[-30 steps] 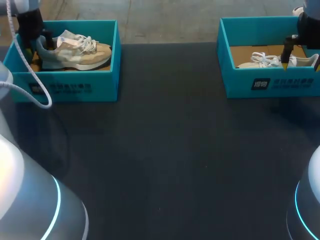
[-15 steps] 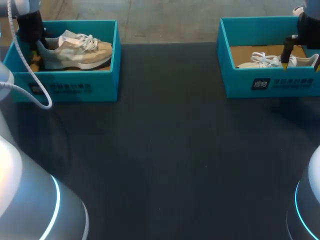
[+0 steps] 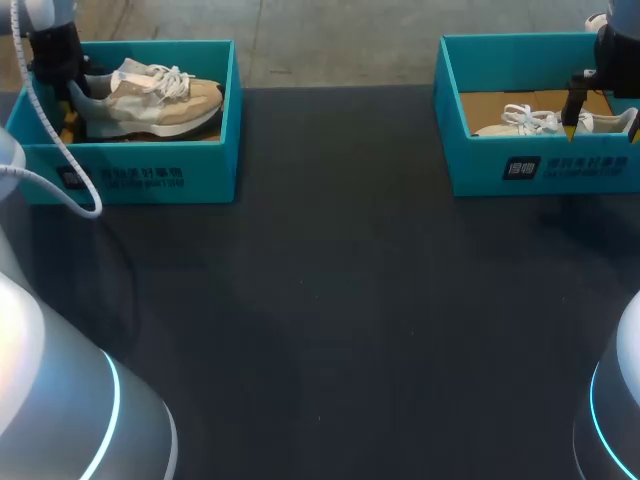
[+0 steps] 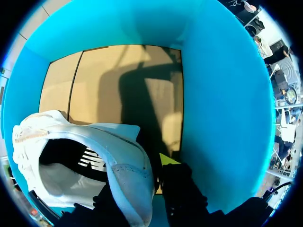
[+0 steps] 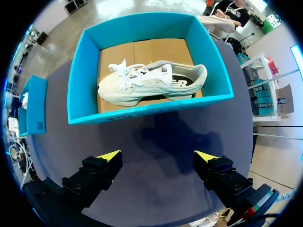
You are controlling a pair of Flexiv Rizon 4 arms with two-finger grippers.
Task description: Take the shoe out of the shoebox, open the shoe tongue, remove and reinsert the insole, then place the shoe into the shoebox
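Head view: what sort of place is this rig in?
Probably a robot test bench, not a shop. A left arm and a right arm flank one dark table. Staged on it are a teal left shoebox with a beige shoe and a matching right shoebox with a white shoe.

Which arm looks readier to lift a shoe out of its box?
Left. The left gripper is down inside its box, shut on the heel of the shoe. The right gripper hangs open above the table, in front of the other box, touching nothing.
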